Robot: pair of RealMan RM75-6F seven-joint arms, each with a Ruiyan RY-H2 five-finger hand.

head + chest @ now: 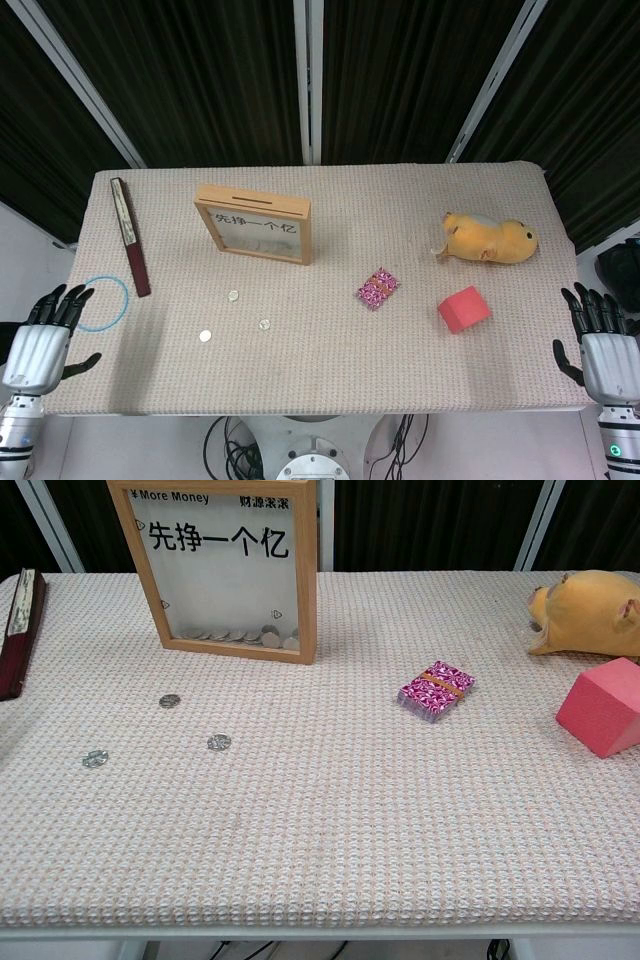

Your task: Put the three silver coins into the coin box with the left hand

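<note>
While the left hand waits off the table's near-left corner, fingers apart and holding nothing, all 3 silver coins lie well to its right, short of the wooden coin box standing beyond them. Judging from this, the first step is reaching for the nearest coin; thin and flat on woven cloth, it calls for a careful fingertip pinch. The right hand is likewise spread and empty, far off.
</note>
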